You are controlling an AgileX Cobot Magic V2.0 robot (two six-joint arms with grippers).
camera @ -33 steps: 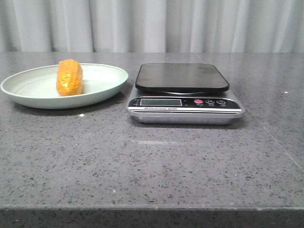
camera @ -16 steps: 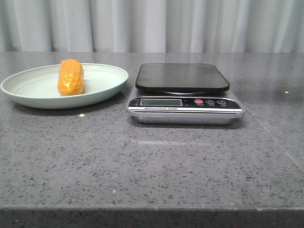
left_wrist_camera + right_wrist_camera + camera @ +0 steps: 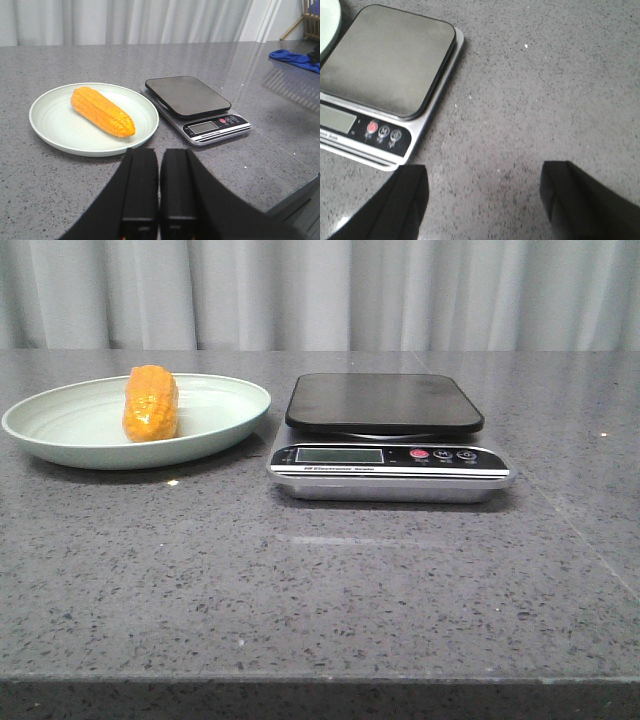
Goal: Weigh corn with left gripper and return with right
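The black left gripper (image 3: 159, 192) is showing two straight fingers (image 3: 141, 190) pressed together, holding nothing, hovering short of the pale green round plate (image 3: 50, 131). The black right gripper (image 3: 487, 200) is keeping its fingers (image 3: 407, 192) wide apart over bare table beside the silver kitchen scale (image 3: 390, 472) with its black platform. The stubby orange-yellow plastic corn (image 3: 151, 403) is lying in the plate at the front view's upper left, and seems to have shifted very slightly rightward since a second ago, though that may be camera motion. The speckled grey stone table (image 3: 320, 590) is stretching back to white curtains (image 3: 320, 290); a blue cloth (image 3: 295, 59) is lying at the left wrist view's upper right.
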